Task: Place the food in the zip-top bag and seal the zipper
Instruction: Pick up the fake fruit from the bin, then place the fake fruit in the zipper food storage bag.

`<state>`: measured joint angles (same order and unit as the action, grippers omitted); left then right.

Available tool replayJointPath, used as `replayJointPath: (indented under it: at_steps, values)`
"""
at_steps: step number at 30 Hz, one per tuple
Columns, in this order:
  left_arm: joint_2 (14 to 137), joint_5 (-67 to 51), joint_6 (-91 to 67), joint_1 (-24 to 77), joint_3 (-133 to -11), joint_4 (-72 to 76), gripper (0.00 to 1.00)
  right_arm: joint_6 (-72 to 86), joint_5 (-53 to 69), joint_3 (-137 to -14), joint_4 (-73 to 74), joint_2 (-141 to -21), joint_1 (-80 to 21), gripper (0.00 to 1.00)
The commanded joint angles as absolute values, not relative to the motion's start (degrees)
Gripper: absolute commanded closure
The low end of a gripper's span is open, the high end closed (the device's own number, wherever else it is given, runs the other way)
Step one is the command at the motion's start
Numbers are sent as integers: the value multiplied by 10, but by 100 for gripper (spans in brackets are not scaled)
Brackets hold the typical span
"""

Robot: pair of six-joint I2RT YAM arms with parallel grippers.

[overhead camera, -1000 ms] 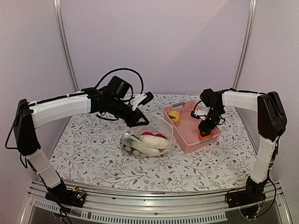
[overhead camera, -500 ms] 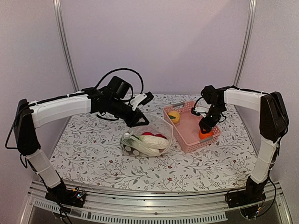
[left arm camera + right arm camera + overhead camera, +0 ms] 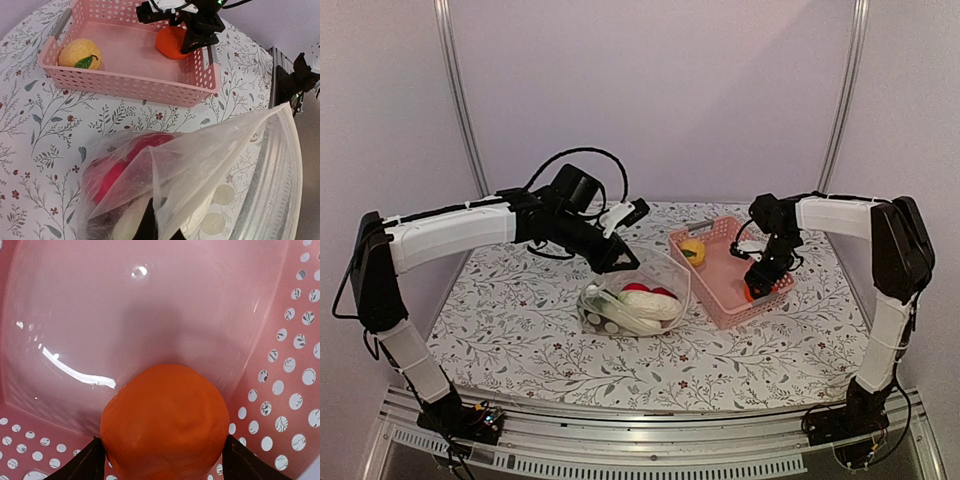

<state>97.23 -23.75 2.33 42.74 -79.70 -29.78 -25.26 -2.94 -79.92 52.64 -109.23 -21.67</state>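
Observation:
The clear zip-top bag (image 3: 635, 300) lies mid-table with red (image 3: 638, 288) and white (image 3: 650, 305) food inside. My left gripper (image 3: 618, 262) is shut on the bag's upper edge and holds it lifted. In the left wrist view the fingertips (image 3: 155, 227) pinch the plastic (image 3: 210, 165), and the zipper strip (image 3: 280, 165) runs along the right. An orange fruit (image 3: 165, 420) sits in a corner of the pink basket (image 3: 720, 300). My right gripper (image 3: 758, 285) is down in the basket with one finger against each side of the orange fruit. A yellow fruit (image 3: 692, 250) lies at the basket's far end.
The basket's perforated walls (image 3: 295, 365) stand close around my right gripper (image 3: 162, 460). The floral tablecloth (image 3: 520, 330) covers the table. Metal frame posts (image 3: 460, 100) stand at the back corners.
My right gripper has opened wider over the orange fruit, hiding most of it from above. The left arm and bag have not moved.

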Motion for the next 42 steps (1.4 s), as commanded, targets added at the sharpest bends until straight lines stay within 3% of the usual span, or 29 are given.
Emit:
replayJointPath:
  at_steps: [1, 6, 17, 35, 42]
  values:
    - [982, -243, 22, 429, -794, -310, 100, -248, -29, -798, 520, -1126, -213, 21]
    - [982, -243, 23, 430, -794, -310, 100, -246, -24, -807, 512, -1142, -213, 21]
    - [989, -244, 23, 430, -794, -310, 100, -256, 12, -846, 503, -1045, -213, 47]
    - [993, -234, 26, 429, -796, -310, 100, -317, 421, -897, 489, -830, -243, 46]
    - [990, -232, 26, 429, -796, -309, 100, -349, 417, -916, 508, -834, -338, 45]
